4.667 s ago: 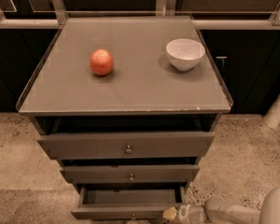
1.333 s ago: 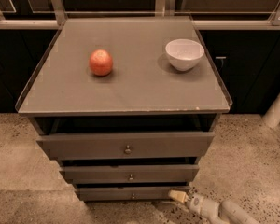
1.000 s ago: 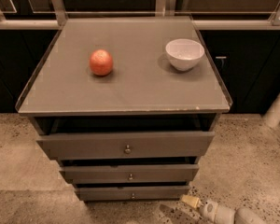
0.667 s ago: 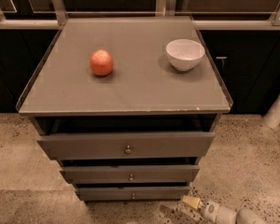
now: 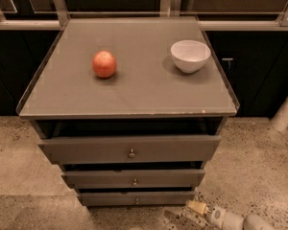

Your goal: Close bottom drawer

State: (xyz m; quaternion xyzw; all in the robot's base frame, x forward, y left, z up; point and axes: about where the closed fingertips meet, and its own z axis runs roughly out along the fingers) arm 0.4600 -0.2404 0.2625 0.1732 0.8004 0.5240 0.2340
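1. Camera view, item: bottom drawer. It is the slimmest front, with a tiny knob at its centre. It is the lowest of three fronts under the table.
2. Change: a few seconds ago this drawer stood well out, its tray open to view. Now its front is pushed in, set slightly back from the middle drawer directly above it. A thin dark gap shows along its top edge.
3. Change: the tool was earlier against the right end of the bottom drawer's front. It now lies off that end, below and to the right of the drawer's lower right corner, over the speckled floor.
4. Meaning, as a judgement: the closing push looks finished and the arm is backing off. No further push seems needed.
5. Relation: tool near the bottom drawer but apart from it, with nothing in its grasp. Whether it is released or clenched cannot be told.
6. Other stock, far above the bottom drawer on the table: a red fruit to the left and a white bowl to the right. The top drawer stands slightly out.
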